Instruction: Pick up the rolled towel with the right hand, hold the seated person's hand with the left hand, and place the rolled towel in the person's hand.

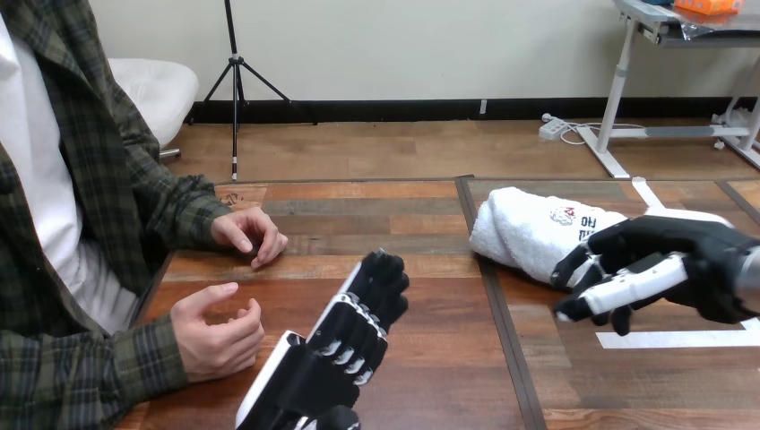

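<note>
Landmark: all places are given from the rolled towel (524, 231), which is laid on its side on the worktop (430, 376).
Rolled towel: white terry with a soft, nubby pile, rolled into a thick cylinder. A small print is seen on its upper face. It is not lifted.
Right robot hand (681, 260): found at the towel's right end, overlapping it. Whether the towel is actually gripped cannot be told.
Left robot hand (354, 327): set well left of the towel and nearer the camera, back turned up, fingers side by side and loosely extended. Nothing is held.
Person's nearer hand (215, 330): left of the towel, past the left robot hand, loosely cupped on the worktop. It is near that robot hand but apart from it.
Person's farther hand (246, 235): left of the towel and about level with it, resting curled on the worktop.
Surfaces: the worktop is made of smooth wood-grain planks. A strip of white tape (681, 339) is laid in front of the towel's right end.
Robot hand build: hard black bodies with white shells.
Step judged: the pick-up is being started. The person's hand is not yet held.
Risk 1: the roll may sag or unwind if only its outer layer is caught at one end.
Risk 2: being a cylinder, the towel may be nudged and rolled away over the smooth planks.
Risk 3: the nearer hand is cupped, not opened flat, so a towel set there unsupported may slip off.
Risk 4: skin may be pinched if the hard fingers are closed too firmly.
</note>
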You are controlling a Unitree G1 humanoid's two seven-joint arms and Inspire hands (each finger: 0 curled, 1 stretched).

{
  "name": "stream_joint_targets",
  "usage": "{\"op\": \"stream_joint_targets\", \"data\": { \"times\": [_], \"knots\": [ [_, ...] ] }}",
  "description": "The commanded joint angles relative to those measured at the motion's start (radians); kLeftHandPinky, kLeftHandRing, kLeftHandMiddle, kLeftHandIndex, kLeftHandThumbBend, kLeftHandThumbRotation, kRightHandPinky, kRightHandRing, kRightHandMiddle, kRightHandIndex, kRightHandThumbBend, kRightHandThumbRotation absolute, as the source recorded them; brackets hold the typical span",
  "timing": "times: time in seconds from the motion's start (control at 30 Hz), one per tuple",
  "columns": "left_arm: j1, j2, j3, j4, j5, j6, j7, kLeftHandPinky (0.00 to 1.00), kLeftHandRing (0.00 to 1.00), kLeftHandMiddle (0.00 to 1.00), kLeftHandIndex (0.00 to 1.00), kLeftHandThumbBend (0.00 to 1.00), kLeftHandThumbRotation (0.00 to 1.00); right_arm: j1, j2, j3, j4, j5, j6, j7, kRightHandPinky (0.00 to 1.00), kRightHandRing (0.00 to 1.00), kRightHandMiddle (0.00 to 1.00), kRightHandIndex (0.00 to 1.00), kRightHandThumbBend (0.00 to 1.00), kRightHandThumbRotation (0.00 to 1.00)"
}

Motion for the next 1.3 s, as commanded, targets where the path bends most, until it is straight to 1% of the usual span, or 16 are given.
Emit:
{"op": "stream_joint_targets", "data": {
  "times": [0.0,0.1,0.2,0.33,0.4,0.5,0.57,0.6,0.67,0.77,0.8,0.83,0.93,1.07,1.1,1.27],
  "knots": [
    [-0.245,-0.109,-0.040,0.106,0.055,-0.036,0.037,1.00,1.00,1.00,0.98,1.00,0.61,-0.429,-0.398,-0.464,-0.711,0.262,0.073,0.152,0.29,0.40,0.45,0.52,0.94,0.00],
    [-0.250,-0.111,-0.043,0.109,0.065,-0.033,0.046,1.00,1.00,1.00,0.97,1.00,0.60,-0.437,-0.379,-0.465,-0.708,0.255,0.094,0.116,0.32,0.42,0.46,0.53,0.90,0.00],
    [-0.255,-0.114,-0.044,0.116,0.071,-0.034,0.050,1.00,1.00,1.00,0.97,1.00,0.60,-0.431,-0.381,-0.464,-0.682,0.250,0.061,0.094,0.34,0.44,0.48,0.53,0.86,0.00],
    [-0.255,-0.114,-0.046,0.121,0.086,-0.039,0.058,1.00,1.00,1.00,0.97,1.00,0.60,-0.432,-0.380,-0.446,-0.645,0.236,0.032,0.054,0.37,0.48,0.52,0.54,0.80,0.00],
    [-0.255,-0.114,-0.046,0.124,0.091,-0.043,0.060,1.00,1.00,1.00,0.97,1.00,0.60,-0.431,-0.384,-0.441,-0.629,0.234,0.023,0.043,0.38,0.51,0.54,0.55,0.77,0.04],
    [-0.251,-0.113,-0.048,0.124,0.092,-0.036,0.060,1.00,1.00,1.00,0.98,1.00,0.60,-0.426,-0.388,-0.421,-0.608,0.204,0.009,0.011,0.39,0.52,0.56,0.56,0.75,0.09],
    [-0.247,-0.113,-0.051,0.124,0.096,-0.031,0.064,1.00,1.00,1.00,0.97,1.00,0.60,-0.428,-0.383,-0.405,-0.592,0.180,0.005,-0.017,0.39,0.52,0.56,0.56,0.74,0.16],
    [-0.246,-0.113,-0.052,0.125,0.096,-0.030,0.064,1.00,1.00,1.00,0.97,1.00,0.60,-0.432,-0.377,-0.393,-0.572,0.171,-0.011,-0.034,0.38,0.52,0.56,0.56,0.74,0.17],
    [-0.243,-0.113,-0.054,0.126,0.097,-0.032,0.064,1.00,1.00,1.00,0.97,1.00,0.60,-0.434,-0.373,-0.384,-0.551,0.167,-0.030,-0.051,0.38,0.52,0.56,0.56,0.74,0.22],
    [-0.238,-0.114,-0.058,0.125,0.097,-0.035,0.065,1.00,1.00,1.00,0.97,1.00,0.60,-0.433,-0.380,-0.363,-0.518,0.149,-0.068,-0.078,0.40,0.53,0.57,0.57,0.74,0.30],
    [-0.235,-0.114,-0.059,0.123,0.100,-0.038,0.069,1.00,1.00,1.00,0.97,1.00,0.60,-0.433,-0.389,-0.345,-0.502,0.131,-0.087,-0.092,0.41,0.53,0.58,0.57,0.75,0.32],
    [-0.232,-0.114,-0.060,0.122,0.102,-0.041,0.073,1.00,1.00,1.00,0.97,1.00,0.60,-0.433,-0.396,-0.335,-0.492,0.120,-0.098,-0.102,0.43,0.54,0.59,0.58,0.75,0.39],
    [-0.226,-0.113,-0.063,0.120,0.101,-0.046,0.074,1.00,1.00,1.00,0.97,1.00,0.60,-0.448,-0.400,-0.305,-0.456,0.110,-0.109,-0.126,0.45,0.56,0.60,0.59,0.76,0.45],
    [-0.216,-0.109,-0.068,0.113,0.094,-0.043,0.072,1.00,1.00,1.00,0.97,1.00,0.60,-0.474,-0.391,-0.274,-0.416,0.107,-0.101,-0.158,0.48,0.57,0.61,0.60,0.77,0.49],
    [-0.214,-0.107,-0.068,0.111,0.093,-0.044,0.073,1.00,1.00,1.00,0.97,1.00,0.60,-0.486,-0.386,-0.258,-0.400,0.096,-0.100,-0.173,0.48,0.58,0.61,0.61,0.77,0.49],
    [-0.201,-0.104,-0.073,0.098,0.091,-0.045,0.076,1.00,1.00,1.00,0.97,1.00,0.60,-0.515,-0.379,-0.214,-0.348,0.072,-0.111,-0.219,0.50,0.59,0.62,0.62,0.75,0.49]
  ]
}}
